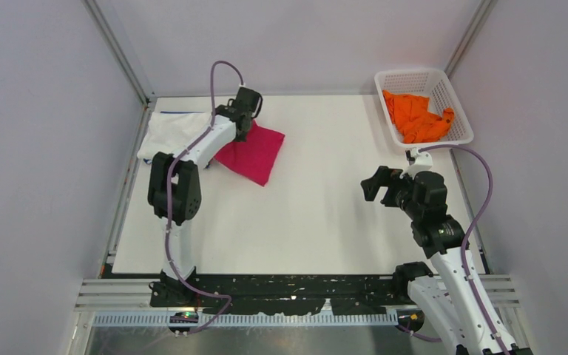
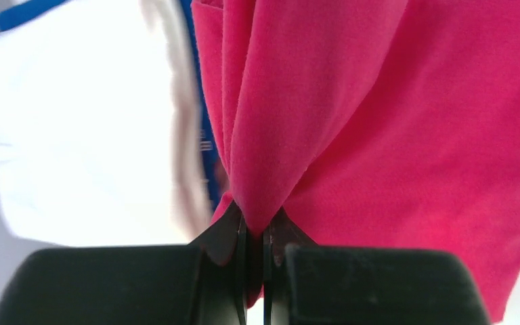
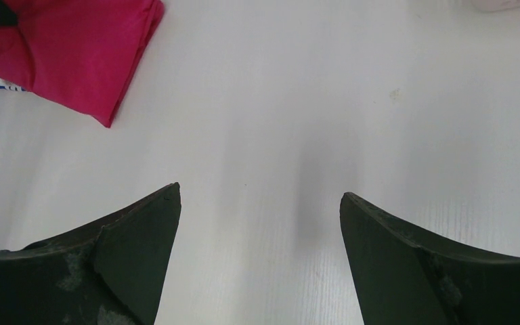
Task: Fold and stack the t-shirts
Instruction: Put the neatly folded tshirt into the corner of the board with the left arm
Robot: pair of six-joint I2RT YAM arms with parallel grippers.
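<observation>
At the far left of the counter (image 1: 318,214) a folded white shirt (image 1: 168,133) lies flat, and the left wrist view shows a blue edge (image 2: 202,128) along the side that faces the pink shirt (image 1: 257,154). Just to the right, the left claw (image 2: 254,233) is pressed together on a bunched fold of the pink shirt at its far left corner, with the cloth gathered into pleats where the fingers (image 2: 227,233) pinch it. The rest of that shirt hangs from the claw as a folded square, close against the white shirt. Further right, the right claw (image 3: 260,193) hangs above bare counter, well apart from the pink shirt; its jaws are spread wide with nothing between them. At the far right corner stands a white basket (image 1: 414,75), and in it a crumpled orange shirt (image 1: 416,117) lies heaped, one end reaching up to the right rim.
</observation>
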